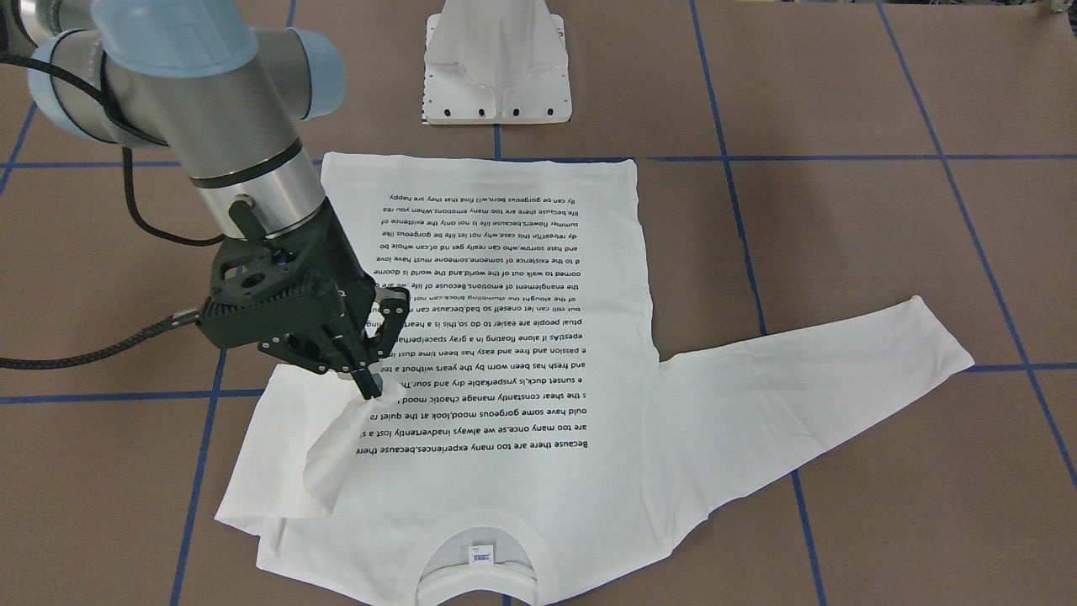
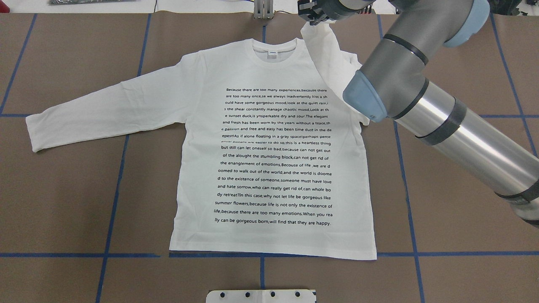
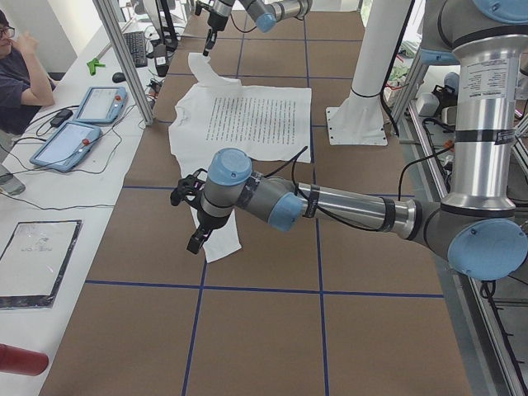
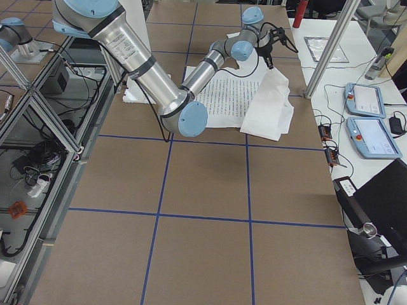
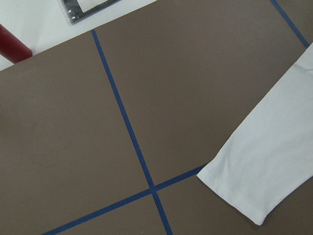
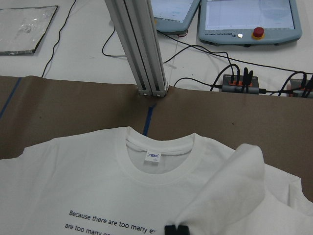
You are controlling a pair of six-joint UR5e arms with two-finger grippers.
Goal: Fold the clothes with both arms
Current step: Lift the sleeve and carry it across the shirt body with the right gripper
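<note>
A white long-sleeved T-shirt (image 2: 273,147) lies flat on the brown table, black text up, collar (image 6: 159,147) towards the operators' side. My right gripper (image 1: 370,385) is shut on that side's sleeve, holding it raised and draped over the shoulder near the collar; its closed fingertips (image 6: 176,229) pinch the cloth. The other sleeve (image 2: 105,109) lies stretched out flat. My left gripper (image 3: 196,239) hangs high above the table near that sleeve's cuff (image 5: 234,188). It shows only in the exterior left view, and it is open.
The white pedestal base (image 1: 496,84) stands just past the hem. An aluminium post (image 6: 142,49) rises at the table edge beyond the collar, with teach pendants (image 6: 244,19) and cables behind it. A person (image 3: 16,66) sits at that side. Blue tape lines cross the table.
</note>
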